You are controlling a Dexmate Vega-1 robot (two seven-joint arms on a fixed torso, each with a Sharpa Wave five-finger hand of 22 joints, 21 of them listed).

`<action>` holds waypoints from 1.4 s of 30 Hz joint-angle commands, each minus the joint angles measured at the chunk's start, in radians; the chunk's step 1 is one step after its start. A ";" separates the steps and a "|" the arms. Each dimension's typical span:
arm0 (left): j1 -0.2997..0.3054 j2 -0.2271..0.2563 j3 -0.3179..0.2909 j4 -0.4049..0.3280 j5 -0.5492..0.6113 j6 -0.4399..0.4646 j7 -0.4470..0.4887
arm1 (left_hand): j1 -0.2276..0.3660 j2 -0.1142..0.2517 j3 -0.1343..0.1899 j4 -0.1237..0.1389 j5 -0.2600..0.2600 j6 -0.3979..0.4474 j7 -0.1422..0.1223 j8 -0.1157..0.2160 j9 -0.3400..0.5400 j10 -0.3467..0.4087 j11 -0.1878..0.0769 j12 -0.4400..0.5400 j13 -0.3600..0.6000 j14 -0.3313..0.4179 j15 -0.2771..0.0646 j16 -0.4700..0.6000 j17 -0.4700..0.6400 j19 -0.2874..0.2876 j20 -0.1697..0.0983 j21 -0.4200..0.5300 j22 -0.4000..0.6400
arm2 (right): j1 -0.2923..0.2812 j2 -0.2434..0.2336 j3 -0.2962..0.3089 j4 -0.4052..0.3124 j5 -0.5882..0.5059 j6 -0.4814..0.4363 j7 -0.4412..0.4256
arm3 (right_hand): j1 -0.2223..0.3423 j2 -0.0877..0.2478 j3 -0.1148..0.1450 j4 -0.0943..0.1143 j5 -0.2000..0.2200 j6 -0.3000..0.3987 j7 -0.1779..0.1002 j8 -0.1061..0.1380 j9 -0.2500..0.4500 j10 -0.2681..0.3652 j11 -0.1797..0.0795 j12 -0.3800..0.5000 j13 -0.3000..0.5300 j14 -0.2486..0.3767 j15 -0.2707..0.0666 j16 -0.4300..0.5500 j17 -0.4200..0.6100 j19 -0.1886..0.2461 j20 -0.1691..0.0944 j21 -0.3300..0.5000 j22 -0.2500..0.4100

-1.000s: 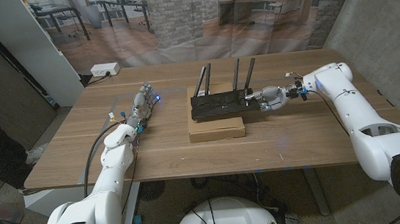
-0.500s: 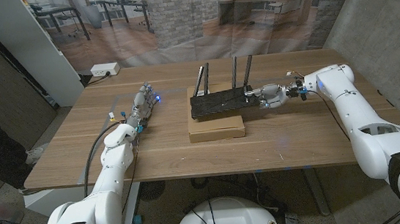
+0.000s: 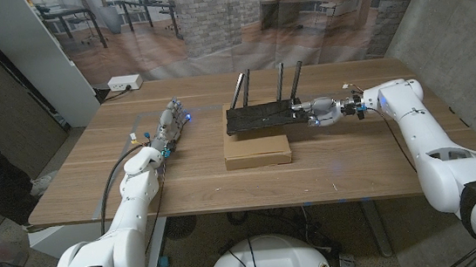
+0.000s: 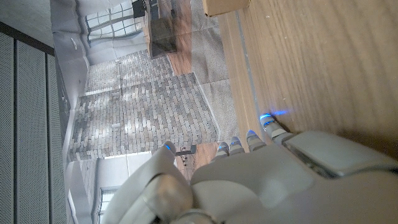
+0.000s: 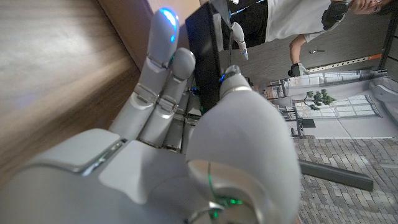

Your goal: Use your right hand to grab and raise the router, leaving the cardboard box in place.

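Right hand (image 3: 321, 111) pinching router (image 3: 259, 116) by its end, clear above cardboard box (image 3: 258, 152) on counter (image 3: 354, 157). Risks tilting or slipping: grip off-centre, far end unsupported. Left hand (image 3: 168, 123) empty, fingers extended.

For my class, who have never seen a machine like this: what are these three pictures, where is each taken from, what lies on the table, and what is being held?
This is a stationary two-armed robot with human-like hands. One picture looks down from its head; the other two come from cameras on its wrists, so they appear turned. On the wooden table lies a flat cardboard box. The right hand grips a black router with upright antennas by its end, raised above the box. The left hand waits on the table, holding nothing. In the right wrist picture the fingers close on the router's dark edge.
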 commanded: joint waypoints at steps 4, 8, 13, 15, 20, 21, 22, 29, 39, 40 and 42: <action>0.013 0.003 0.005 -0.032 -0.007 0.008 0.009 | 0.005 0.008 -0.003 0.000 0.010 -0.104 0.008 0.003 0.003 -0.101 0.005 0.002 0.005 -0.112 0.002 -0.001 0.002 -0.061 0.007 -0.003 0.004 | -0.002 0.005 0.027 -0.004 0.025 0.024 -0.010 | 0.159 0.148 0.092 -0.070 -0.004 0.009 0.007 -0.005 0.007 0.053 -0.046 -0.003 0.000 0.083 -0.075 0.004 0.003 -0.014 -0.009 0.013 -0.001; 0.017 0.006 0.008 -0.041 -0.008 0.012 0.009 | 0.005 0.008 -0.003 0.000 0.010 -0.105 0.008 0.003 0.003 -0.102 0.005 0.002 0.005 -0.113 0.002 -0.001 0.002 -0.061 0.007 -0.004 0.004 | -0.009 0.005 0.038 -0.019 0.034 0.029 -0.014 | 0.160 0.147 0.096 -0.069 -0.006 0.010 0.008 -0.007 0.009 0.052 -0.046 -0.002 0.003 0.083 -0.075 0.005 0.003 -0.017 -0.009 0.017 -0.004; 0.021 0.007 0.012 -0.053 -0.010 0.017 0.011 | 0.005 0.008 -0.004 0.000 0.010 -0.104 0.009 0.003 0.003 -0.101 0.005 0.003 0.005 -0.113 0.003 -0.001 0.002 -0.061 0.007 -0.006 0.004 | -0.016 0.003 0.047 -0.041 0.042 0.030 -0.020 | 0.159 0.146 0.103 -0.066 -0.008 0.011 0.004 -0.009 0.013 0.052 -0.048 -0.003 0.004 0.081 -0.075 0.007 0.003 -0.021 -0.009 0.026 -0.009; 0.023 0.008 0.013 -0.058 -0.011 0.020 0.011 | 0.005 0.008 -0.004 0.000 0.010 -0.103 0.009 0.003 0.003 -0.101 0.005 0.003 0.005 -0.112 0.002 -0.001 0.002 -0.060 0.007 -0.006 0.004 | -0.019 0.002 0.050 -0.048 0.046 0.031 -0.022 | 0.158 0.145 0.104 -0.065 -0.008 0.011 0.004 -0.011 0.013 0.052 -0.046 -0.003 0.004 0.081 -0.075 0.007 0.003 -0.022 -0.009 0.029 -0.010; 0.029 0.011 0.016 -0.071 -0.012 0.024 0.015 | 0.005 0.008 -0.005 0.000 0.010 -0.104 0.009 0.003 0.003 -0.102 0.005 0.002 0.005 -0.113 0.001 -0.001 0.002 -0.060 0.008 -0.008 0.004 | -0.021 -0.002 0.056 -0.060 0.053 0.034 -0.026 | 0.158 0.145 0.107 -0.064 -0.009 0.013 0.005 -0.012 0.015 0.053 -0.046 -0.003 0.005 0.081 -0.075 0.008 0.003 -0.025 -0.009 0.033 -0.013; 0.031 0.011 0.017 -0.074 -0.013 0.025 0.015 | 0.005 0.008 -0.005 0.000 0.010 -0.104 0.009 0.003 0.003 -0.103 0.004 0.002 0.005 -0.113 0.003 -0.001 0.002 -0.060 0.008 -0.009 0.004 | -0.021 -0.002 0.057 -0.061 0.055 0.035 -0.026 | 0.157 0.145 0.108 -0.064 -0.009 0.013 0.004 -0.013 0.015 0.052 -0.047 -0.003 0.006 0.081 -0.075 0.008 0.003 -0.024 -0.009 0.036 -0.013; 0.032 0.012 0.017 -0.077 -0.014 0.026 0.015 | 0.005 0.008 -0.005 0.000 0.010 -0.104 0.009 0.003 0.002 -0.102 0.004 0.002 0.005 -0.113 0.002 -0.001 0.002 -0.060 0.008 -0.009 0.004 | -0.021 -0.003 0.059 -0.060 0.058 0.037 -0.025 | 0.157 0.144 0.109 -0.064 -0.009 0.014 0.005 -0.014 0.015 0.052 -0.046 -0.003 0.007 0.080 -0.075 0.009 0.003 -0.026 -0.009 0.036 -0.015; 0.044 0.017 0.021 -0.104 -0.018 0.036 0.021 | 0.005 0.008 -0.006 0.000 0.010 -0.104 0.009 0.003 0.002 -0.103 0.005 0.002 0.005 -0.113 0.003 -0.001 0.002 -0.059 0.007 -0.011 0.004 | -0.021 -0.004 0.067 -0.068 0.069 0.047 -0.030 | 0.156 0.143 0.113 -0.062 -0.010 0.015 0.006 -0.016 0.018 0.053 -0.046 -0.005 0.006 0.079 -0.075 0.010 0.003 -0.029 -0.009 0.045 -0.018; 0.053 0.023 0.027 -0.125 -0.024 0.042 0.027 | 0.006 0.009 -0.007 0.000 0.010 -0.105 0.009 0.003 0.002 -0.102 0.005 0.003 0.005 -0.113 0.002 -0.001 0.002 -0.057 0.007 -0.013 0.004 | -0.026 -0.004 0.079 -0.080 0.085 0.058 -0.039 | 0.156 0.142 0.119 -0.062 -0.011 0.016 0.005 -0.020 0.022 0.055 -0.047 -0.005 0.008 0.079 -0.075 0.013 0.003 -0.034 -0.009 0.056 -0.025; 0.054 0.023 0.028 -0.127 -0.024 0.043 0.027 | 0.006 0.009 -0.007 0.000 0.010 -0.105 0.009 0.003 0.002 -0.103 0.006 0.002 0.005 -0.113 0.001 -0.001 0.002 -0.057 0.007 -0.014 0.004 | -0.027 -0.004 0.082 -0.083 0.087 0.059 -0.041 | 0.156 0.142 0.119 -0.062 -0.011 0.017 0.005 -0.021 0.022 0.055 -0.047 -0.005 0.008 0.079 -0.075 0.013 0.003 -0.035 -0.009 0.057 -0.025; 0.056 0.024 0.029 -0.131 -0.026 0.044 0.028 | 0.006 0.009 -0.007 0.000 0.010 -0.105 0.009 0.003 0.002 -0.103 0.005 0.002 0.005 -0.113 0.001 -0.001 0.002 -0.057 0.007 -0.015 0.004 | -0.029 -0.004 0.085 -0.089 0.090 0.060 -0.044 | 0.155 0.141 0.120 -0.062 -0.011 0.019 0.004 -0.021 0.021 0.055 -0.046 -0.006 0.007 0.079 -0.075 0.013 0.003 -0.035 -0.009 0.058 -0.026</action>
